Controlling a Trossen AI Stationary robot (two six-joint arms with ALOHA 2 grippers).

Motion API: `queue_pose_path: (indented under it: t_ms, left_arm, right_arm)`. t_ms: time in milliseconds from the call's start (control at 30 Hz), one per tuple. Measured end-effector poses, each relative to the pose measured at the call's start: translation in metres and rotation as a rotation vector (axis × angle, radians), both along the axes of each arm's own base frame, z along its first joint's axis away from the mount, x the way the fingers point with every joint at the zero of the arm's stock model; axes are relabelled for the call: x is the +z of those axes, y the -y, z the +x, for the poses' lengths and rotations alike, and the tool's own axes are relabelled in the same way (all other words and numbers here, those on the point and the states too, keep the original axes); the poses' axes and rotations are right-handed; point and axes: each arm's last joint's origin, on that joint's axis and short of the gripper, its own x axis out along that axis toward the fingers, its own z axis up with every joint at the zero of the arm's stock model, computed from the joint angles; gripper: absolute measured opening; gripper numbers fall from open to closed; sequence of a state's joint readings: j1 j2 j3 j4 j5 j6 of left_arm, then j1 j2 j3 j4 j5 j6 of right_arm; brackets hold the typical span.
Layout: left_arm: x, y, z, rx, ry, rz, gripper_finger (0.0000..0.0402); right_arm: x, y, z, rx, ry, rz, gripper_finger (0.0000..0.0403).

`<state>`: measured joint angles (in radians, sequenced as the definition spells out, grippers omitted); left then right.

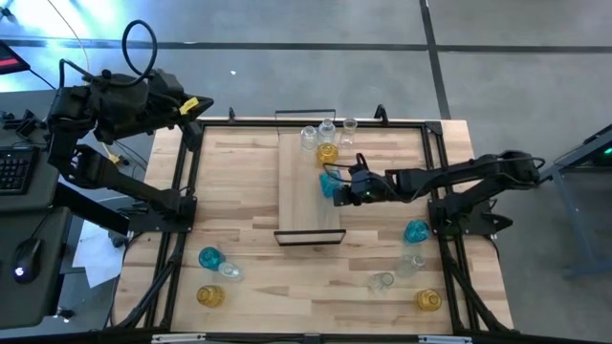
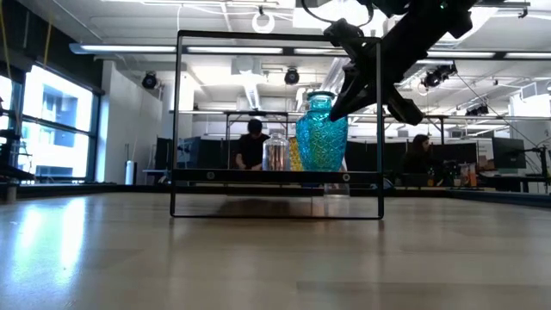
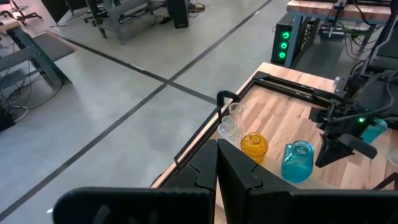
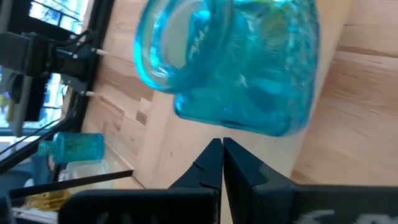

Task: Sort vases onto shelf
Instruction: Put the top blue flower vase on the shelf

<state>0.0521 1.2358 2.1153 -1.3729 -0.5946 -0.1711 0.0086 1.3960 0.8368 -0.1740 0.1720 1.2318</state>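
Note:
The shelf [image 1: 308,196] lies across the middle of the table. At its far end stand clear vases [image 1: 308,137] and an amber one [image 1: 327,153]. A teal vase [image 1: 330,184] stands upright on the shelf's right side, large in the right wrist view [image 4: 249,74]. My right gripper [image 4: 222,144] is shut, slanting down from the table's right, its tips close against that vase's belly. My left gripper [image 3: 217,158] is shut and held high off the table's far left corner [image 1: 194,107], away from every vase. My right gripper's shut fingertips [image 4: 214,152] stand right at the teal vase's belly [image 4: 236,124], on its side toward the table's right. I cannot tell whether they touch it. The vase stands upright with its base on the shelf.
Loose vases lie near the front left: teal [image 1: 209,257], clear [image 1: 230,271], amber [image 1: 209,296]. Front right holds a teal one [image 1: 416,230], two clear [image 1: 382,281] and an amber [image 1: 428,300]. The shelf's black end frame [image 2: 275,176] rises at the near side.

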Motion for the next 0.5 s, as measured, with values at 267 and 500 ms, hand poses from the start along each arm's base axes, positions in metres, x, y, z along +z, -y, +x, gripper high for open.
queue_pose_path:
  t_ms: [267, 500]
  left_arm:
    - [0.0, 0.0, 0.0, -0.003, -0.004, 0.004, 0.0001]
    - [0.0, 0.0, 0.0, 0.0, 0.0, 0.0, 0.0001]
  right_arm:
    - [0.001, 0.009, 0.001, 0.021, 0.009, 0.008, 0.0]
    - [0.001, 0.013, 0.001, 0.045, 0.006, 0.016, 0.0]
